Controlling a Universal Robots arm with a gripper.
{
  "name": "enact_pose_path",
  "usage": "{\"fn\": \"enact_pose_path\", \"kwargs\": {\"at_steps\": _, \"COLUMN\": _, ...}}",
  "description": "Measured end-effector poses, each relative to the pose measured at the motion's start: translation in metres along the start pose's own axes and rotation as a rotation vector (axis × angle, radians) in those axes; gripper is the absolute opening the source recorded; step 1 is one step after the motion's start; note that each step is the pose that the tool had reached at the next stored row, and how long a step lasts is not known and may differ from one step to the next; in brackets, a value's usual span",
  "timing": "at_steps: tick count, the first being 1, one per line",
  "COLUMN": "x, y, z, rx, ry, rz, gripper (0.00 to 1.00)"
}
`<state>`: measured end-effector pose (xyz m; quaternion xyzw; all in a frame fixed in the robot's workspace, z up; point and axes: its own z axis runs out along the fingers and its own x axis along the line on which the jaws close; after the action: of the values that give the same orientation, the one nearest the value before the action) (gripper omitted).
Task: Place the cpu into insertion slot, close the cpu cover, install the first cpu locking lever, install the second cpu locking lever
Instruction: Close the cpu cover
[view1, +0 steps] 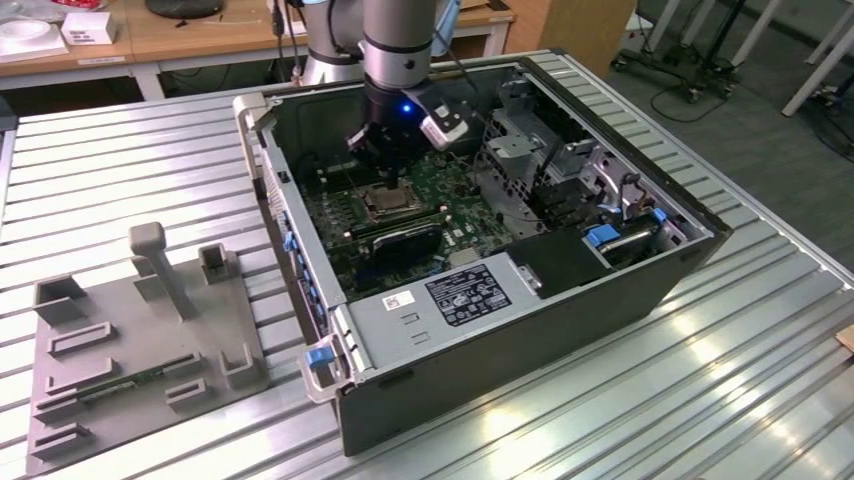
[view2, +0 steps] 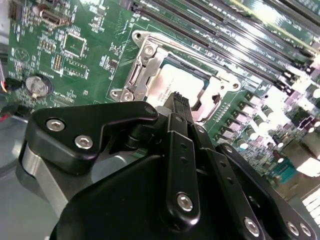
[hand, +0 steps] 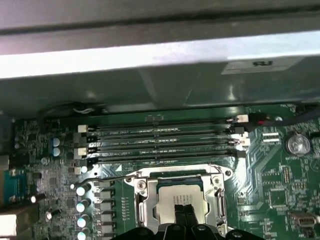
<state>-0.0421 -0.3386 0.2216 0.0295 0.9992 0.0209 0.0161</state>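
The jaws stood pinched together, gripping nothing, their tips straight over the chip (hand: 167, 195), which lay flat, framed by the closed metal cover (hand: 144, 201).

Pale silvery square cpu (hand: 170, 192) seated in insertion slot (hand: 180, 178), silvery cpu cover (hand: 144, 200) lying flat around it

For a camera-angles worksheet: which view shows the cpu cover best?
The first wrist view: the cpu cover faces it squarely. The second wrist view sees it slanted, partly behind the gripper; the exterior view, far off.
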Motion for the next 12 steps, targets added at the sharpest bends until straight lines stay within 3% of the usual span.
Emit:
{"fn": "enact_pose_path", "kwargs": {"at_steps": 4, "x": 0.0006, "y": 0.0, "z": 0.0008, "rx": -0.001, "ry": 0.0, "rz": -0.041, "gripper": 0.11}}
{"fn": "enact_pose_path", "kwargs": {"at_steps": 9, "x": 0.0041, "y": -0.0004, "z": 0.0039, "rx": -0.0018, "ry": -0.0188, "rz": -0.046, "gripper": 0.11}}
{"fn": "enact_pose_path", "kwargs": {"at_steps": 12, "x": 0.0044, "y": -0.0004, "z": 0.0041, "rx": -0.0017, "ry": -0.0201, "rz": -0.047, "gripper": 0.11}}
